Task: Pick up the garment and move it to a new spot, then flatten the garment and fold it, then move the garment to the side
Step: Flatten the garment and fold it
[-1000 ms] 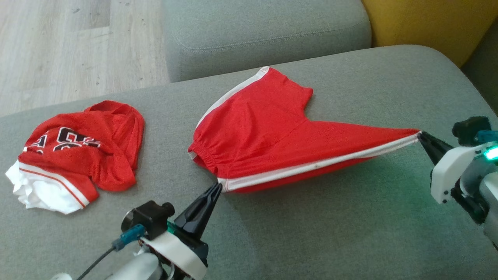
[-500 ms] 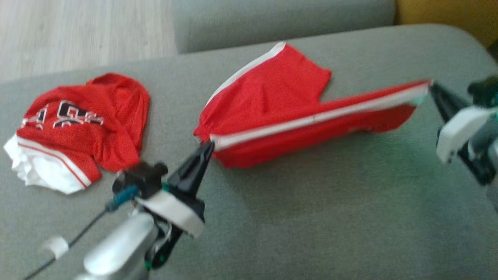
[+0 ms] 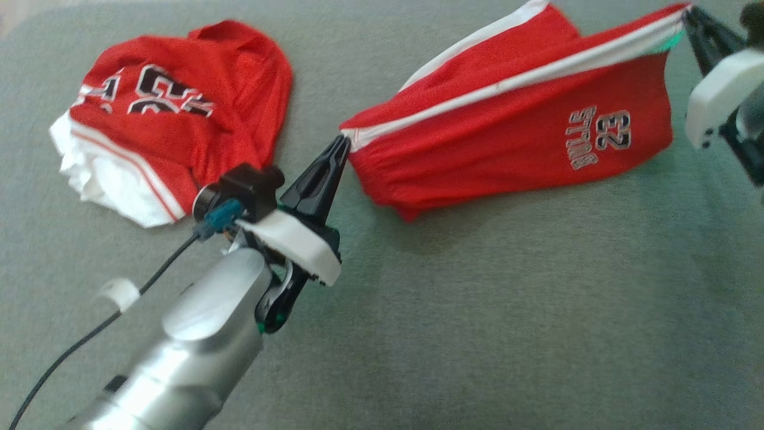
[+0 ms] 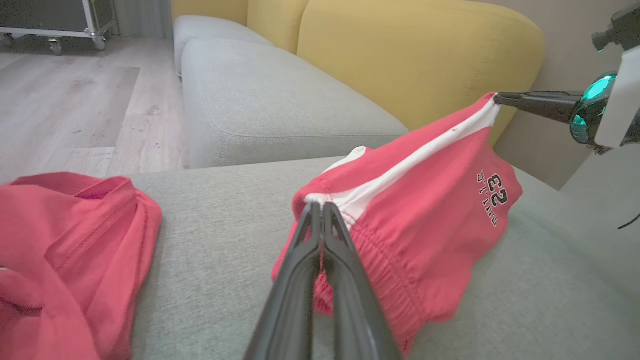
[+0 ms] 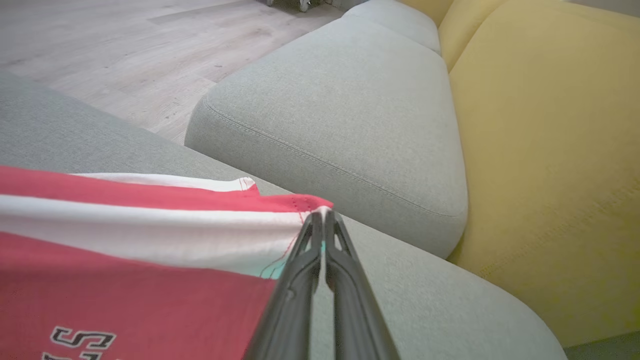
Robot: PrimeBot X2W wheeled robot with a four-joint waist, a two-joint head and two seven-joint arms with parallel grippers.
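A pair of red mesh basketball shorts with a white side stripe (image 3: 507, 137) hangs stretched between the two grippers above the grey fabric sofa seat (image 3: 477, 334). The left gripper (image 3: 341, 145) has its jaws pressed together on the waistband end of the white stripe. In the left wrist view, the gathered elastic (image 4: 380, 260) sags just below the dark fingers (image 4: 345, 270). The right gripper (image 3: 691, 13) has its jaws pinched together on the hem end of the same stripe, so the stripe runs taut from one to the other. The near leg faces the head camera, with a black-and-white "23" and lettering printed near the hem. The far leg drops behind the stripe toward the cushion and seems to rest on it. A crumpled red jersey with white trim and black numerals (image 3: 179, 113) lies on the sofa to the left, apart from the shorts. A second grey cushion (image 5: 340, 125), a yellow backrest (image 5: 550, 150) and pale wood flooring (image 5: 125, 50) lie beyond.
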